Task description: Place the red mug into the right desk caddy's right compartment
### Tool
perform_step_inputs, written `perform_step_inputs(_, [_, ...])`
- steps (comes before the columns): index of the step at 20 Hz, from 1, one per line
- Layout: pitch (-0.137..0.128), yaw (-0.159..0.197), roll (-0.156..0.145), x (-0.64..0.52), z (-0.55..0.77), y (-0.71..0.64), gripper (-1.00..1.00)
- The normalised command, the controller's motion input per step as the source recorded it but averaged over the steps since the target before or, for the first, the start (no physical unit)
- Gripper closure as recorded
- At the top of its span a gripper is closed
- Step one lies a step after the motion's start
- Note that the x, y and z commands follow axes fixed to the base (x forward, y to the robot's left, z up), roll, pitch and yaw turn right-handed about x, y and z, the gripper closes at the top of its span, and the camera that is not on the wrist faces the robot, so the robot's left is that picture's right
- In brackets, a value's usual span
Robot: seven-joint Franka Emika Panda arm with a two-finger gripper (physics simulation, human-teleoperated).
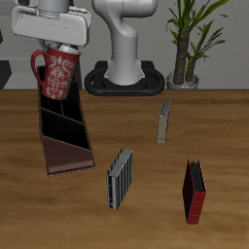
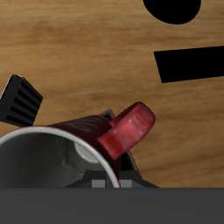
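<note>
My gripper (image 1: 60,47) is shut on the red mug (image 1: 56,74) and holds it by the rim, up in the air. The mug has a pale floral pattern, and its handle points away from the robot base. It hangs over the far end of the right desk caddy (image 1: 64,141), a long dark maroon tray with partitions that runs toward the table's front edge. The mug hides the caddy's far end cell, so I cannot tell which cell lies under it. In the wrist view I see the mug's pale inside (image 2: 48,162) and its red handle (image 2: 128,131).
A grey ribbed slab (image 1: 119,178) stands beside the caddy's near end and shows in the wrist view (image 2: 21,99). A small red-and-black holder (image 1: 195,192) stands near the front. A thin grey upright piece (image 1: 163,122) is mid-table. The robot base (image 1: 124,76) and a potted plant (image 1: 187,44) stand at the back.
</note>
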Motion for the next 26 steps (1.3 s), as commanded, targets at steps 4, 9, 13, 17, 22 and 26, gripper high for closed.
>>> perform_step_inputs(4, [0.008,0.005,-0.002,-0.58,-0.01,0.04,1.0])
perform_step_inputs(9, [-0.004,0.071,0.006,-0.55,-0.12,0.08,1.0])
perform_step_inputs(13, [-0.001,0.0,0.007,-0.46,-0.06,0.04,1.0])
perform_step_inputs(17, [-0.009,0.02,-0.006,-0.55,-0.04,0.05,1.0])
perform_step_inputs(22, [-0.007,0.019,0.019,-0.55,-0.1,-0.03,1.0])
perform_step_inputs(26, [-0.005,0.029,-0.052,-0.5,-0.18,-0.16,1.0])
